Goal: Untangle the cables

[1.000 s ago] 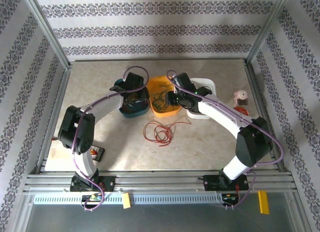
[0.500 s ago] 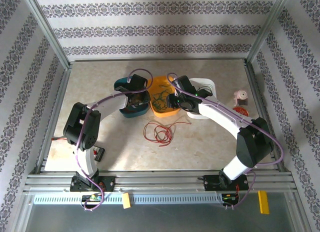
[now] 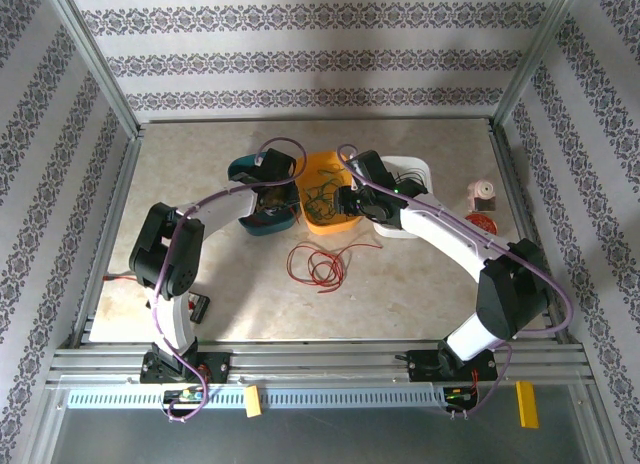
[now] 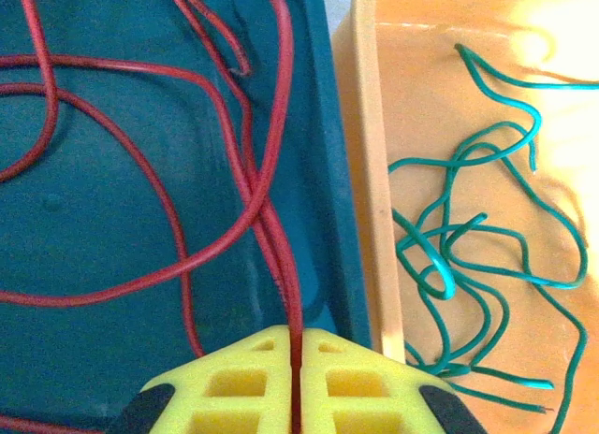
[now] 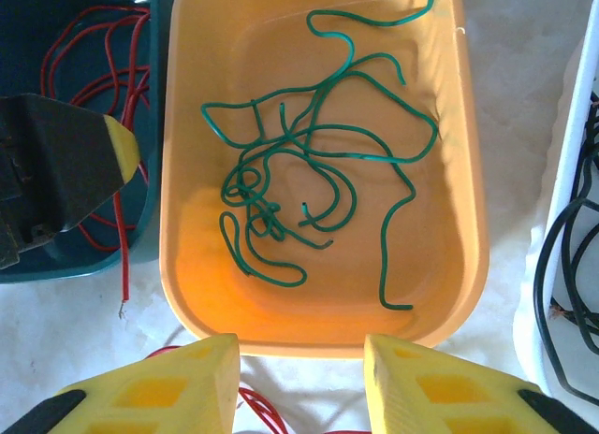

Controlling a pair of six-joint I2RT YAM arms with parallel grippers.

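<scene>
- The left gripper (image 4: 295, 352) is clenched on a red cable (image 4: 288, 294), which runs lengthwise straight away from its tips into the teal bin (image 4: 329, 125)
- The right gripper (image 5: 301, 359) hangs released over the orange bin (image 5: 449, 266), with the green cables (image 5: 318, 163) ahead of it
- A loose red coil (image 3: 318, 266) lies on the table (image 3: 420, 284) just nearer than that bin; the right arm looks closer to it

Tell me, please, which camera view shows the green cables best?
The right wrist view: the green cables lie whole and sharp in the orange bin. The left wrist view crops them; the top external view makes them a tiny tangle.
</scene>
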